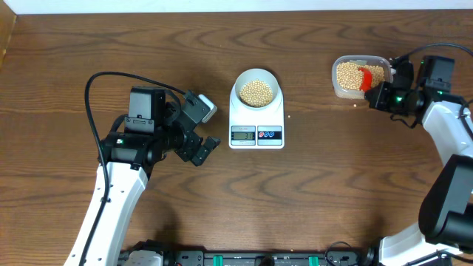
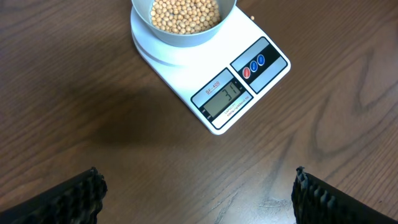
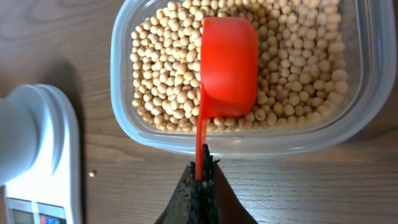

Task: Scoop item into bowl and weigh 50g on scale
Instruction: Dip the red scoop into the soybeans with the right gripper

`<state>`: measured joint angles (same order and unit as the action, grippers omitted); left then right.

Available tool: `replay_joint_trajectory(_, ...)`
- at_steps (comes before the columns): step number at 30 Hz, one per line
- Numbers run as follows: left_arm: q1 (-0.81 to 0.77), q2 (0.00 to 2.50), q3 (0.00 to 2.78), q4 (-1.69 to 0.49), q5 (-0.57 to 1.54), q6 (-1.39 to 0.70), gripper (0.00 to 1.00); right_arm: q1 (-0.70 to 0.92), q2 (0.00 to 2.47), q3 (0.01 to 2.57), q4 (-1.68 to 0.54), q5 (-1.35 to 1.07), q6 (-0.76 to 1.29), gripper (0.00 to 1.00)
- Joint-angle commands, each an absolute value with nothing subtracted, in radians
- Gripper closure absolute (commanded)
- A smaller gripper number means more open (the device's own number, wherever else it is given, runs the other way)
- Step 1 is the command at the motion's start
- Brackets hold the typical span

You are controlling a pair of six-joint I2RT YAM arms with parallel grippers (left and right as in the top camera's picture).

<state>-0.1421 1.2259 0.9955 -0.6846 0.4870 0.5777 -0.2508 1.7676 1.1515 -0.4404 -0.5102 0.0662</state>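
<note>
The pale blue bowl point(image 1: 256, 89) holds tan beans point(image 1: 256, 91) and sits on the white scale point(image 1: 256, 133). In the left wrist view the scale point(image 2: 211, 81) shows a lit reading on its display, with the bowl point(image 2: 184, 36) at the top edge. My left gripper point(image 1: 204, 130) stands open just left of the scale, its wide-apart fingertips point(image 2: 87, 193) over bare wood. My right gripper point(image 3: 203, 171) is shut on the handle of a red scoop point(image 3: 227, 65), which lies bottom-up over the beans point(image 3: 168, 68) in the clear tub point(image 3: 348, 134). The tub point(image 1: 341, 87) sits at the far right, the right gripper point(image 1: 375, 94) at its near-right side.
One stray bean point(image 3: 93, 173) lies on the wood between scale and tub. Black cables loop off both arms. The table's near edge carries a black rail point(image 1: 251, 258) with green clips.
</note>
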Motion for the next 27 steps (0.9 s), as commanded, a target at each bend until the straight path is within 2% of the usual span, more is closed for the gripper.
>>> replay_joint_trajectory(1, -0.141, 1.221, 1.018, -0.688, 0.478, 0.590, 0.02, -0.283, 1.824, 1.163, -0.453, -0.668, 0.110, 0.99)
replay_joint_trajectory(8, -0.141, 1.221, 1.018, -0.688, 0.478, 0.590, 0.02, -0.331, 1.914, 1.163, -0.444, -0.800, 0.115, 0.99)
replay_joint_trajectory(27, -0.141, 1.221, 1.018, -0.688, 0.478, 0.591, 0.02, -0.483, 1.911, 1.163, -0.403, -1.046, 0.115, 0.99)
